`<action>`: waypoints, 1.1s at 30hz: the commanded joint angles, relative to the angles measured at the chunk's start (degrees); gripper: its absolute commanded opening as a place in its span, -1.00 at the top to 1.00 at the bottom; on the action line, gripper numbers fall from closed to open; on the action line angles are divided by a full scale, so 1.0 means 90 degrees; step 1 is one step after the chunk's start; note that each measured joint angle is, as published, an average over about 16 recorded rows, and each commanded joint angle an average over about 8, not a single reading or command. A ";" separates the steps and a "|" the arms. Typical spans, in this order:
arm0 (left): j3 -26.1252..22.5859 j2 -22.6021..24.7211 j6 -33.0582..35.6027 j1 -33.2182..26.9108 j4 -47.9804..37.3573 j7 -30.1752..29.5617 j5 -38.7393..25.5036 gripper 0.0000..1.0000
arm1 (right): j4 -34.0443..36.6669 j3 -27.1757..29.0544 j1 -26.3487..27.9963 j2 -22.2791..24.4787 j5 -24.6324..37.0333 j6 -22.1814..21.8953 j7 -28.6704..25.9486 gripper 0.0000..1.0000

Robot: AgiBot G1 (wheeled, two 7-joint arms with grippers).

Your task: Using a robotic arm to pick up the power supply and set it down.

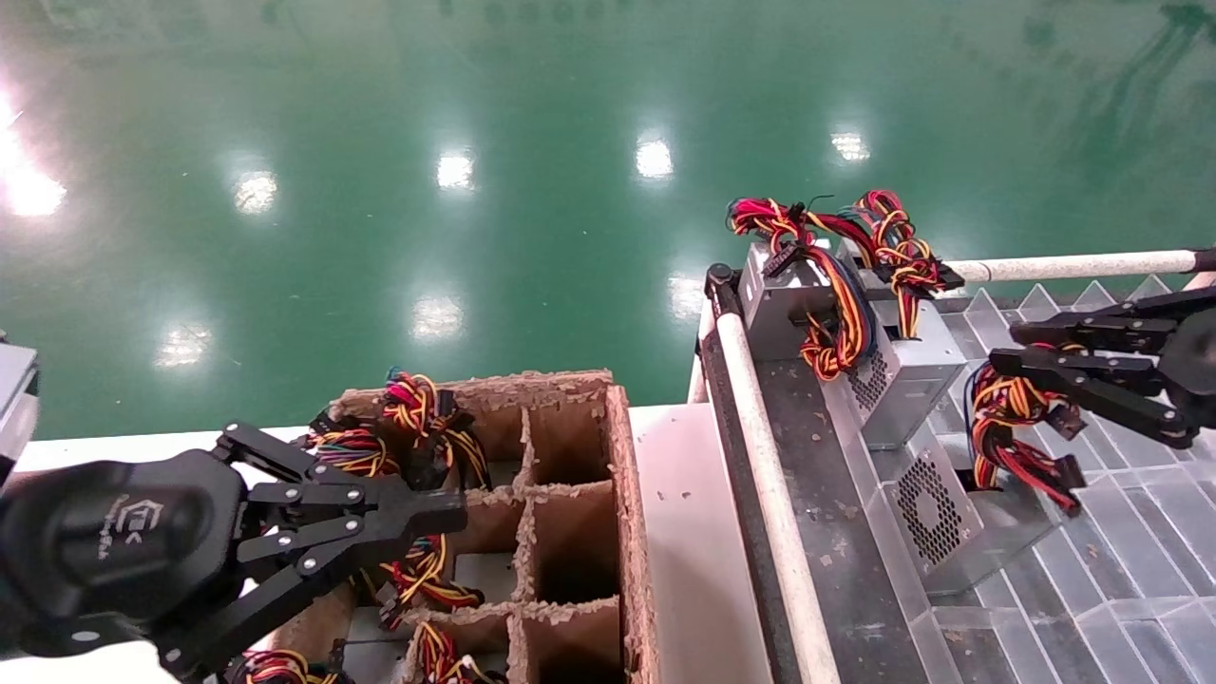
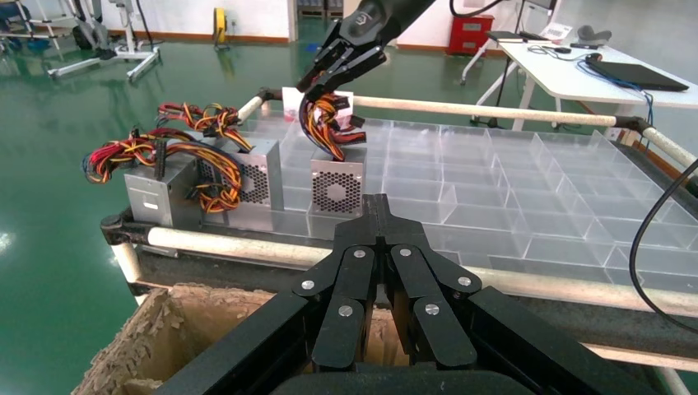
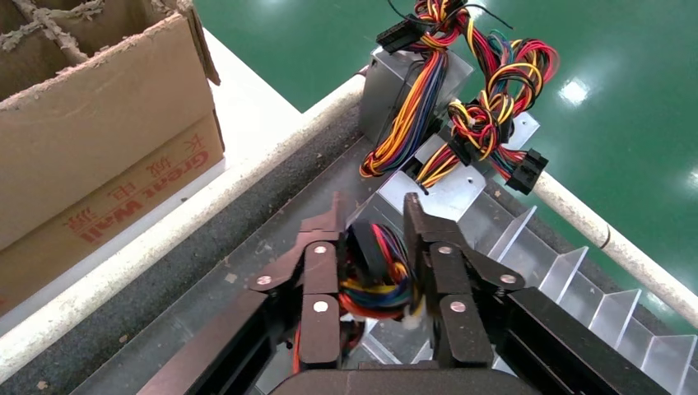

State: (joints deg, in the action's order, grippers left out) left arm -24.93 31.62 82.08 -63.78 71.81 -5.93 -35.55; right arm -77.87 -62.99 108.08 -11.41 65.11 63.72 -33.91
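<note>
The power supply (image 1: 936,513), a silver box with a honeycomb fan grille, sits tilted in a cell of the clear divided tray (image 1: 1130,541); the left wrist view shows it too (image 2: 336,185). Its red, yellow, black and blue wire bundle (image 1: 1012,427) rises from it into my right gripper (image 1: 1005,348). In the right wrist view that gripper (image 3: 374,206) has its fingers opening around the bundle (image 3: 374,276). I cannot tell whether the box is lifted off the tray. My left gripper (image 1: 456,518) is shut and empty, hovering over the cardboard box (image 1: 622,475).
Two more supplies stand at the tray's back corner: a darker grey one (image 1: 779,304) with wires draped down it and a silver one (image 1: 907,380). A white padded rail (image 1: 769,494) edges the tray. The box's divider cells hold several wired supplies (image 1: 418,408).
</note>
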 commanded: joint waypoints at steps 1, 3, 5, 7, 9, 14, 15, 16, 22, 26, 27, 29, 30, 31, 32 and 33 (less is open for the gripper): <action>0.0000 0.0000 0.0000 0.0000 0.0000 0.0000 0.0000 1.00 | 0.0000 0.0006 0.0002 0.0001 -0.0013 -0.0006 0.0008 -1.00; 0.0000 0.0000 0.0000 0.0000 0.0000 0.0000 0.0000 1.00 | 0.0000 0.0012 0.0010 0.0024 0.0007 -0.0033 -0.0015 -1.00; 0.0000 0.0000 0.0000 0.0000 0.0000 0.0000 0.0000 1.00 | 0.0000 0.0024 0.0027 0.0060 0.0040 -0.0070 -0.0042 -1.00; 0.0000 0.0000 0.0000 0.0000 0.0000 0.0000 0.0000 1.00 | -0.0002 0.0046 0.0055 0.0102 0.0077 -0.0113 -0.0065 -1.00; 0.0000 0.0000 0.0000 0.0000 0.0000 0.0000 0.0000 1.00 | -0.0005 0.0081 0.0097 0.0144 0.0106 -0.0154 -0.0069 -1.00; 0.0000 0.0000 0.0000 0.0000 0.0000 0.0000 0.0000 1.00 | -0.0014 0.0196 0.0214 0.0202 0.0081 -0.0230 0.0045 -1.00; 0.0000 0.0000 0.0000 0.0000 0.0000 0.0000 0.0000 1.00 | -0.0016 0.0219 0.0233 0.0200 0.0054 -0.0243 0.0087 -1.00; 0.0000 0.0000 0.0000 0.0000 0.0000 0.0000 0.0000 1.00 | -0.0017 0.0242 0.0249 0.0197 0.0022 -0.0257 0.0133 -1.00; 0.0000 0.0000 0.0000 0.0000 0.0000 0.0000 0.0000 1.00 | -0.0017 0.0350 0.0262 0.0161 -0.0276 -0.0408 0.0470 -1.00; 0.0000 0.0000 0.0000 0.0000 0.0000 0.0000 0.0000 1.00 | -0.0017 0.0399 0.0225 0.0157 -0.0489 -0.0521 0.0708 -1.00; 0.0000 0.0000 0.0000 0.0000 0.0000 0.0000 0.0000 1.00 | -0.0017 0.0413 0.0218 0.0156 -0.0540 -0.0545 0.0769 -1.00; 0.0000 0.0000 0.0000 0.0000 0.0000 0.0000 0.0000 1.00 | -0.0017 0.0440 0.0205 0.0154 -0.0642 -0.0584 0.0891 -1.00; 0.0000 0.0000 0.0000 0.0000 0.0000 0.0000 0.0000 1.00 | -0.0017 0.0453 0.0200 0.0151 -0.0694 -0.0594 0.0950 -1.00; 0.0000 0.0000 0.0000 0.0000 0.0000 0.0000 0.0000 1.00 | -0.0017 0.0466 0.0195 0.0147 -0.0746 -0.0600 0.1011 -1.00; 0.0000 0.0000 0.0000 0.0000 0.0000 0.0000 0.0000 1.00 | -0.0017 0.0478 0.0191 0.0143 -0.0798 -0.0600 0.1071 -1.00; 0.0000 0.0000 0.0000 0.0000 0.0000 0.0000 0.0000 1.00 | -0.0017 0.0489 0.0186 0.0137 -0.0848 -0.0590 0.1130 -1.00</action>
State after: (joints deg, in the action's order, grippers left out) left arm -24.94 31.62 82.08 -63.78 71.81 -5.93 -35.55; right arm -77.98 -58.37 109.43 -10.32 57.82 58.62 -24.16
